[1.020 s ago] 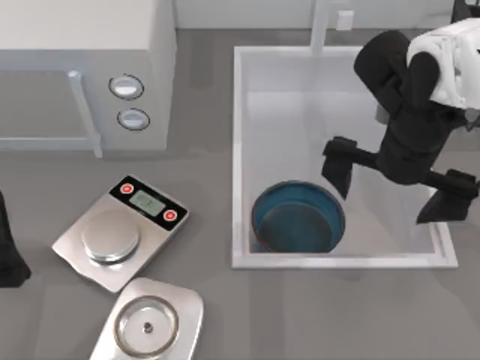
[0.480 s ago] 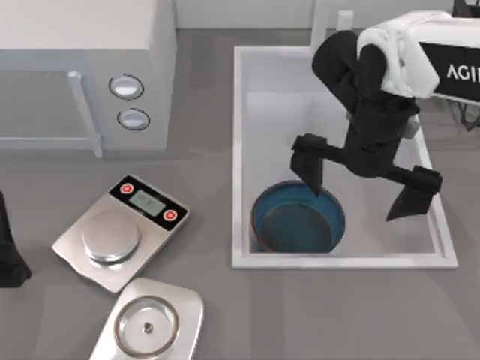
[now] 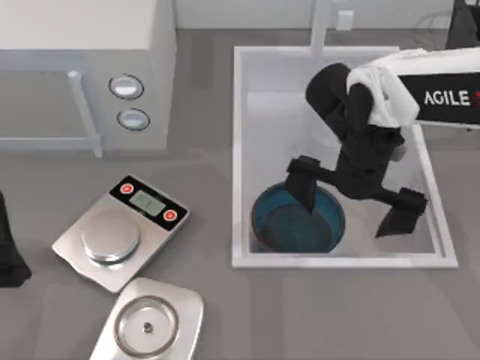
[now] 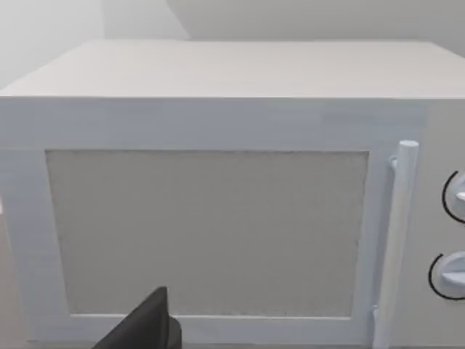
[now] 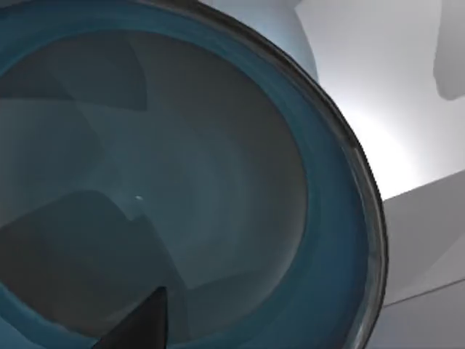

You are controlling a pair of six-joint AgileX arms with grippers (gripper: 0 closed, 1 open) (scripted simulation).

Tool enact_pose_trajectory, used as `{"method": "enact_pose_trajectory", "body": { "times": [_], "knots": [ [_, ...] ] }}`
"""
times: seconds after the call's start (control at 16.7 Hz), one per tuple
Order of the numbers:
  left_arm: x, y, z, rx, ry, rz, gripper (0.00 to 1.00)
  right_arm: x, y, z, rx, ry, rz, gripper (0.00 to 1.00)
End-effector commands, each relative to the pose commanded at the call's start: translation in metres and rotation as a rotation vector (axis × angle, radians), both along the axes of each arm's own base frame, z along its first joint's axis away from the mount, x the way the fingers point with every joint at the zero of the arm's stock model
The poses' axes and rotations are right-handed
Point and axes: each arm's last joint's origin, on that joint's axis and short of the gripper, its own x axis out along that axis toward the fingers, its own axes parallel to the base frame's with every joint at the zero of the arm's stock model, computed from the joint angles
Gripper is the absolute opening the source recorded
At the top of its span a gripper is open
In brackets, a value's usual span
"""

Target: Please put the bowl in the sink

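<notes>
The dark teal-blue bowl (image 3: 298,219) stands upright inside the white sink (image 3: 241,150), in its front left corner, and touches nothing but the basin. My right gripper (image 3: 352,201) hangs over the sink, open wide and holding nothing. One of its fingers (image 3: 304,187) is over the bowl's far rim, the other over the bare basin floor to the bowl's right. In the right wrist view the bowl (image 5: 218,182) is seen close from above, with one dark fingertip (image 5: 138,327) in front of it. My left arm (image 3: 7,255) is parked at the table's left edge.
A white microwave (image 3: 82,67) stands at the back left, seen head-on as the microwave (image 4: 218,218) in the left wrist view. A steel kitchen scale (image 3: 120,231) and a flat steel-and-glass lid (image 3: 148,324) lie at the front left. The faucet post (image 3: 320,26) rises behind the sink.
My right gripper has swung left and toward the front, from the sink's right side to over the bowl's far rim, still open. The bowl has not moved.
</notes>
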Motion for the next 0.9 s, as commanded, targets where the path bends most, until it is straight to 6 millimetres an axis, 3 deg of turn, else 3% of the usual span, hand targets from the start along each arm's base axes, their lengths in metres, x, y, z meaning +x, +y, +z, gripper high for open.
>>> {"method": "enact_pose_trajectory", "body": {
  "times": [0.24, 0.54, 0.9],
  "knots": [
    [0.000, 0.000, 0.000, 0.000, 0.000, 0.000, 1.00, -0.003, -0.001, -0.045, -0.001, 0.002, 0.000, 1.00],
    [0.000, 0.000, 0.000, 0.000, 0.000, 0.000, 1.00, -0.004, -0.001, -0.049, -0.003, 0.005, 0.000, 1.00],
    [0.000, 0.000, 0.000, 0.000, 0.000, 0.000, 1.00, -0.004, -0.001, -0.049, -0.003, 0.005, 0.000, 0.55]
  ]
}}
